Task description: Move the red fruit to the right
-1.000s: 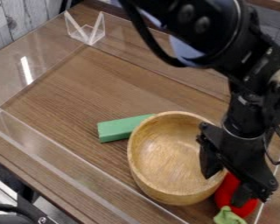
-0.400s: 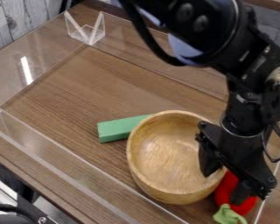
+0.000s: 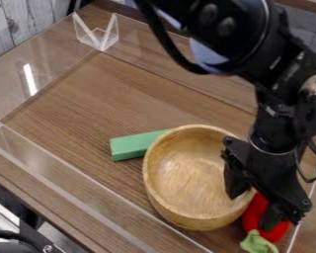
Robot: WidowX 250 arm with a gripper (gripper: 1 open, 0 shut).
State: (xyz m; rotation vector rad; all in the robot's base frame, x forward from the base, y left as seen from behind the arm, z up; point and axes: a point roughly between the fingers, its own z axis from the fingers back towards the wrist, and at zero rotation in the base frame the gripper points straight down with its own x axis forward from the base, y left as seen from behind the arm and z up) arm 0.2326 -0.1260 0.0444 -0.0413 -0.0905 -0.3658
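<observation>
1. Camera view: the red fruit [image 3: 257,215] is being seen near the near right corner of the wooden table [image 3: 102,94], partly hidden beneath the black gripper [image 3: 268,202]. Its green leafy cap [image 3: 260,242] is being turned towards the near edge.

2. Just beside the fruit, on its left in the view, the wooden bowl [image 3: 185,182] is being shown upright. Whether bowl and fruit are touching is not being revealed.

3. Beyond the bowl's far left side, the flat green block [image 3: 137,145] is being left out of the work, well apart from the fruit.

4. Compared with the earliest view, the cap is being found slightly farther from the near edge, and the bowl a touch farther left. Since the middle view, hardly any change is being shown. For the task, little progress to the right is being made; a grasp or a push is probably being set up.

5. The claw is being held open: its fingers are being seen spread wide, and no firm grip is being proved.

6. Clearance from the bowl's rim is probably being called for next, since the bowl could be dragged or the fruit rolled off the near edge.
</observation>
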